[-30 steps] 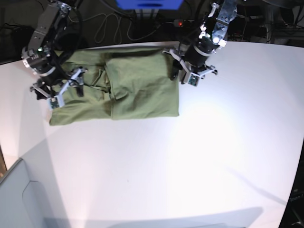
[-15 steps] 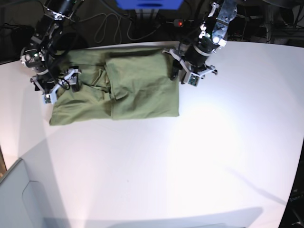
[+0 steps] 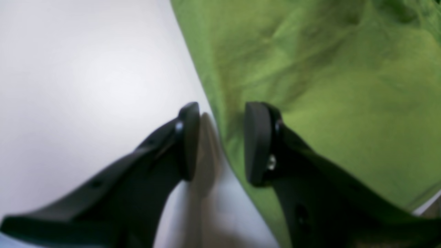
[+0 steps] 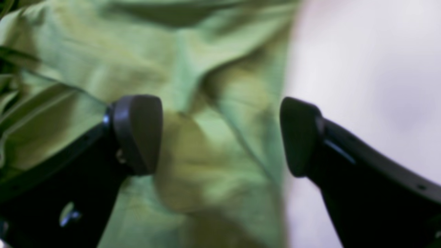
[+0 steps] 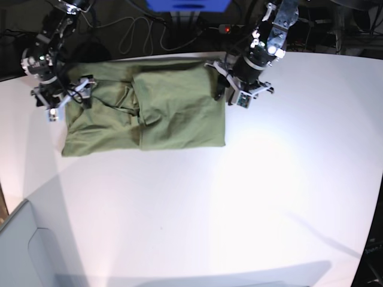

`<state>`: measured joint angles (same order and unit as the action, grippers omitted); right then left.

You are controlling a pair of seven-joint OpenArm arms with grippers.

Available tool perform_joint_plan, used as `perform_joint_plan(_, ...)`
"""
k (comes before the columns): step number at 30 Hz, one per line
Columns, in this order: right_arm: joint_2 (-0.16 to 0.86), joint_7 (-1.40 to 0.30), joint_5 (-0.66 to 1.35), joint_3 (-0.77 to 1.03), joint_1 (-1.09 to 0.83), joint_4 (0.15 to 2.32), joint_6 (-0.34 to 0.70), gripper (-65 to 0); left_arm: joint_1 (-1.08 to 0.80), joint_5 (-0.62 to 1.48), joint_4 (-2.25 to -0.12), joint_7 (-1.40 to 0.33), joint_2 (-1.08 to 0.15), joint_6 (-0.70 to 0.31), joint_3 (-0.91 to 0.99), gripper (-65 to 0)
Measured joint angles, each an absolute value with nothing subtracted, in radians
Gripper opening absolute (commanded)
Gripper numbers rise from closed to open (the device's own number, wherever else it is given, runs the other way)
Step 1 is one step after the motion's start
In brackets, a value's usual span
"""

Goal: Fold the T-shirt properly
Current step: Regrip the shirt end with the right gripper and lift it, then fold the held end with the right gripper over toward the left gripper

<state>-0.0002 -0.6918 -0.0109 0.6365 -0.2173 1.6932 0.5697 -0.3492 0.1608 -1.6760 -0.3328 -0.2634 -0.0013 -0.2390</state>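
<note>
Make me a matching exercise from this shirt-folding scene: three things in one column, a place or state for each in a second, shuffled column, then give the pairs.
Things:
1. T-shirt
2. left gripper
3. right gripper

Places or states:
A. jaws open wide, over the shirt's edge on the base view's left
B. partly folded, lying flat on the white table
C. jaws partly shut, astride the shirt's edge on the base view's right

Pairs: 1-B, 2-C, 3-A

T-shirt (image 5: 152, 110) sits on the bench (image 5: 251, 197) toward its far side; left gripper (image 5: 239, 89) is at the shirt's right edge, right gripper (image 5: 64, 98) at its left.
</note>
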Motion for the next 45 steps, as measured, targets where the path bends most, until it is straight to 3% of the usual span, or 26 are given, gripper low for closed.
perform_joint_plan(20, 0.019, -0.680, -0.006, 0.638, -0.162, 1.574, 0.566, -13.0, -0.349, 0.160, -1.676, -0.332, -0.263, -0.001, -0.239, -44.1)
perform_joint_plan(28, 0.028, -0.567, 0.015, 0.610, -0.192, 1.523, 0.566, -14.6, -0.349, 0.160, -1.676, -0.333, -0.263, -0.001, -0.239, -44.1)
perform_joint_plan(41, 0.028, -0.517, 0.031, 0.513, -0.239, 1.531, 0.566, -48.0, -0.350, 0.160, -1.676, -0.331, -0.263, -0.001, -0.239, -44.2)
perform_joint_plan(45, 0.027, -0.523, 0.032, 0.513, -0.239, 1.530, 0.566, -65.0, -0.349, 0.160, -1.676, -0.333, -0.263, -0.001, -0.239, -44.2)
